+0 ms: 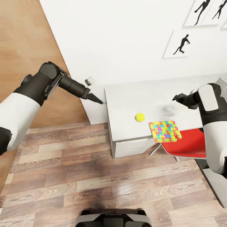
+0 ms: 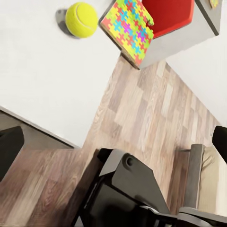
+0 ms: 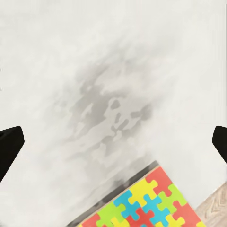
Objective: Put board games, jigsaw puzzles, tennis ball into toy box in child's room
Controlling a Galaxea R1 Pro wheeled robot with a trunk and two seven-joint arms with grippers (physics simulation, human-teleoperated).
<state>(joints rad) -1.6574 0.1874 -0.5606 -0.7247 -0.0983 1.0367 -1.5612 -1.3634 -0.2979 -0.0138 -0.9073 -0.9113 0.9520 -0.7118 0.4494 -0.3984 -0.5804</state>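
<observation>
Table (image 1: 126, 107), the largest task item in view, is a pale grey desk top standing against the white wall (image 1: 110, 41) over a wood-plank floor (image 1: 78, 176). Its near edge runs beside a red chair (image 1: 189, 143), whose seat sits partly under the desk.

Right arm (image 1: 212, 126), white with black joints, reaches in from the head view's right side. Right gripper (image 1: 179, 98) hangs above the bare desk surface, apart from every toy. In the right wrist view its two dark fingertips (image 3: 9, 149) sit at opposite edges of the frame, so the jaws stand wide apart with nothing between them.

Left arm (image 1: 28, 101) extends toward the left end of the desk. Left gripper (image 1: 99, 101) points at the desk's left edge, off the surface. In the left wrist view its fingertips (image 2: 9, 144) likewise sit at opposite edges, spread wide and holding nothing.

Jigsaw puzzle (image 1: 165, 131), a flat sheet of yellow, blue, pink and green pieces, lies at the near edge of the desk, its outer corner overhanging toward the chair. It also shows in the left wrist view (image 2: 128, 28) and the right wrist view (image 3: 146, 205).

Tennis ball (image 1: 140, 117) rests on the desk near the puzzle, on its left side, not touching it (image 2: 81, 19).
</observation>
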